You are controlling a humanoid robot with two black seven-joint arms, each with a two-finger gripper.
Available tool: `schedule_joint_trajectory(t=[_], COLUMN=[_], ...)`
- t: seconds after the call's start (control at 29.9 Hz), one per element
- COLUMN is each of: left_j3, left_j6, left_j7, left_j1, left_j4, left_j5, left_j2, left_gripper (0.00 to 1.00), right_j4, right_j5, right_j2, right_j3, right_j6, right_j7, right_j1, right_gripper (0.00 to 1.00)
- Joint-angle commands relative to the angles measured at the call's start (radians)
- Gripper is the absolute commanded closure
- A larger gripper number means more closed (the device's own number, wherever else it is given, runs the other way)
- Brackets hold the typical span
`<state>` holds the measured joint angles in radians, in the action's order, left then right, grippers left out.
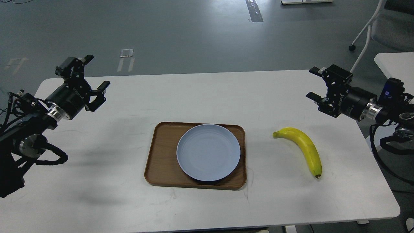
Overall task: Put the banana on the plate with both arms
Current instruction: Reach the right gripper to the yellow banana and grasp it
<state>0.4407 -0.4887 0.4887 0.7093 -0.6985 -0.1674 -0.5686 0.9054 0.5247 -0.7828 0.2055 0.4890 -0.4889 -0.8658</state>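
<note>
Across most of the frame we see a wide white rectangular table with rounded corners, set on a grey floor. Our two black arms come next in size. The left arm enters from the left edge at mid-height and reaches toward the upper left, ending past a silver wrist ring in our left gripper, whose two black fingers are spread wide with nothing between them, raised over the table's far left corner. The right arm enters from the right edge, and our right gripper points toward the centre with its fingers likewise spread apart and holding nothing, above the table's right side. In the lower centre lies a rectangular brown wood-grain tray with rounded corners, and on its right half rests the round, shallow, pale blue-grey plate, bare, its near edge reaching the tray's front rim. To the right of the tray, apart from it, the curved bright yellow banana lies flat on the table, greenish stem toward the tray, dark tip toward the lower right, below the right gripper.
</note>
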Motion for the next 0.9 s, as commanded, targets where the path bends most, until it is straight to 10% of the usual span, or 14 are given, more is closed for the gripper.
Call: schedule_joint_trajectory(t=[0.0,0.33,0.87], left_j3=[0.001,0.004,0.012], left_j6=[0.000,0.000,0.000], left_j7=[0.000,0.000,0.000], left_j1=[0.001,-0.001,-0.001], left_j4=[-0.006,-0.009,-0.009], left_j5=[0.000,0.000,0.000], left_j2=[0.006,-0.008,-0.013], left_gripper=[0.02,0.02,0.02], right_j4=[0.062,0.133,0.035], right_j5=[0.173,0.665,0.712], right_j2=[-0.064,-0.063,0.137], right_j3=[-0.139,-0.606,-0.831], right_j6=[0.000,0.000,-0.148], right_j7=[0.000,0.000,0.000], right_j1=[-0.151,-0.418,-0.421], right_gripper=[0.00,0.00,0.01])
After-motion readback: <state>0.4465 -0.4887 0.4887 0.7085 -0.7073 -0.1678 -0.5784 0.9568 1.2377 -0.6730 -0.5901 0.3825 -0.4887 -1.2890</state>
